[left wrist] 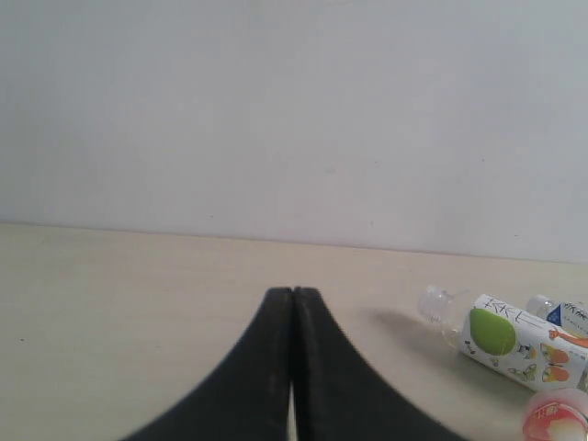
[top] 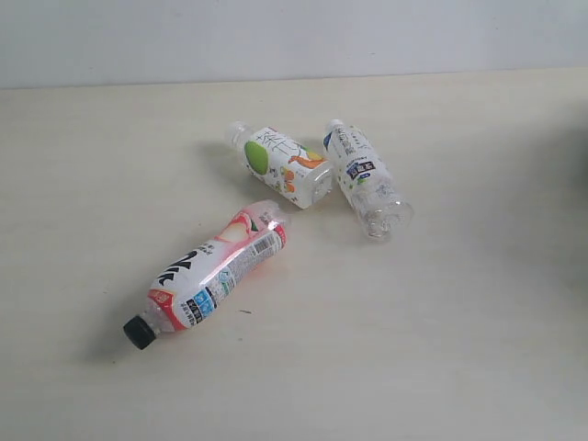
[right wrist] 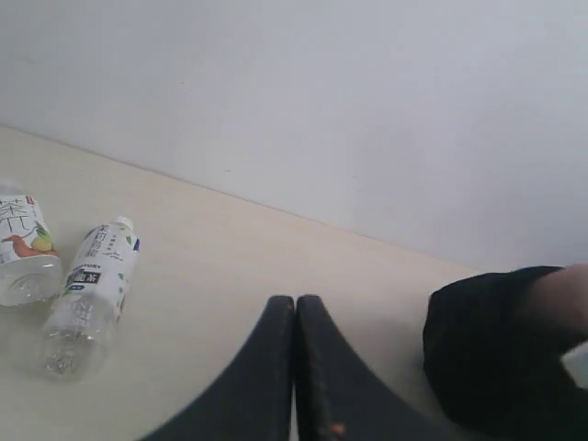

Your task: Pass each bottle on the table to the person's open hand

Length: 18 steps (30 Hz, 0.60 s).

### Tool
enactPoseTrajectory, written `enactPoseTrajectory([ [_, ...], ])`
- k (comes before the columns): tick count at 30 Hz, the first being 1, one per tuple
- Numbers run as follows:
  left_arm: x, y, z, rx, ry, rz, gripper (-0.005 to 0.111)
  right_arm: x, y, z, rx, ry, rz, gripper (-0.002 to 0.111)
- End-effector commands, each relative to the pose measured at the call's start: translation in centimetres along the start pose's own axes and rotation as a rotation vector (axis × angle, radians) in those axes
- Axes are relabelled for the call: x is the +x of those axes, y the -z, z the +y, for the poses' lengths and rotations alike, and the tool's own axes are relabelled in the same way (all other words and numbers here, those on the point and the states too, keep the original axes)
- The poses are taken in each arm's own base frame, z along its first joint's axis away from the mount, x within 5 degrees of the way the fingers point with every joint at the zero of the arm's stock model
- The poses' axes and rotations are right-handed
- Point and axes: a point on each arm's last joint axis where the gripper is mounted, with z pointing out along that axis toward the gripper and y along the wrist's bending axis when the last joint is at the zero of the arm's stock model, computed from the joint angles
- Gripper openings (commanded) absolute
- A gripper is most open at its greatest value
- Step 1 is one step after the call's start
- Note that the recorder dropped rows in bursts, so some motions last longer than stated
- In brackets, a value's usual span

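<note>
Three bottles lie on their sides on the table [top: 441, 322]. The green-orange fruit bottle [top: 280, 165] and the blue-white bottle [top: 366, 176] lie side by side at the back. Nearer the front lies the red-pink bottle [top: 213, 271], its black cap at its near end. Neither gripper shows in the exterior view. My left gripper [left wrist: 292, 292] is shut and empty, with the fruit bottle [left wrist: 514, 342] off to one side. My right gripper [right wrist: 295, 299] is also shut and empty, away from the blue-white bottle [right wrist: 92, 294]. Of the person only a dark sleeve [right wrist: 501, 349] and part of the bare hand show.
A plain pale wall [top: 294, 37] runs behind the table's far edge. A shadow falls on the table at the exterior view's right edge [top: 574, 184]. The fruit bottle's base [right wrist: 23, 248] lies next to the blue-white bottle in the right wrist view.
</note>
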Motion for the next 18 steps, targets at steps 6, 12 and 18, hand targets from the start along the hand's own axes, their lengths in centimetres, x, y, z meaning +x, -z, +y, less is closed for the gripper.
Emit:
enactPoseTrajectory([
  [6,0.0,0.1,0.0,0.005,0.001,-0.007,0.0,2.4,3.4,-0.1,0.023,-0.05,-0.233,0.0],
  [12,0.0,0.1,0.0,0.005,0.001,-0.007,0.0,2.8,4.1,-0.2,0.032,-0.063,-0.256,0.0],
  [18,0.0,0.1,0.0,0.005,0.001,-0.007,0.0,3.0,3.8,0.0,0.024,-0.067,-0.265,0.0],
])
